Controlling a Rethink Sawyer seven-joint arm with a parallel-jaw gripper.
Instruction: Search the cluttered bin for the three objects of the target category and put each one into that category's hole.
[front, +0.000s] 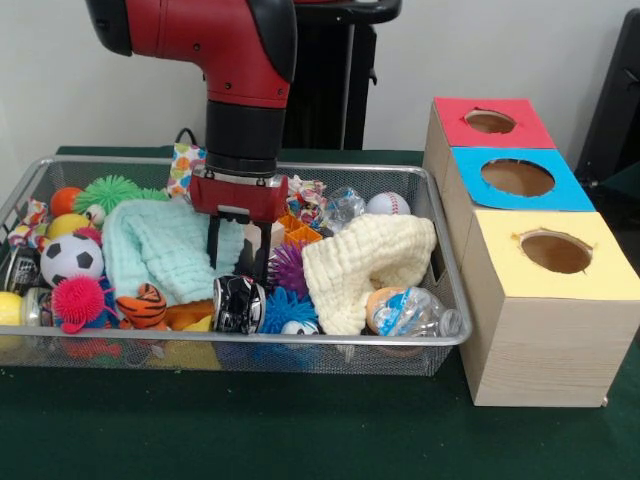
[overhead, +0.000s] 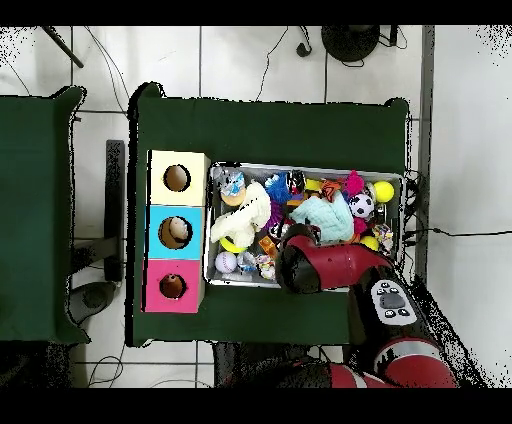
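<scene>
Over the silver wire-mesh bin (front: 440, 255), red-and-black gripper (front: 238, 262) hangs, fingers apart and empty; sorting apparently unfinished, clutter remaining, wooden three-hole box (front: 545, 330) contents unclear.

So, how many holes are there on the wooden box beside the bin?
3, in a row along the top of the wooden box: red hole farthest back, blue hole in the middle, yellow hole nearest. None seems hidden.
</scene>
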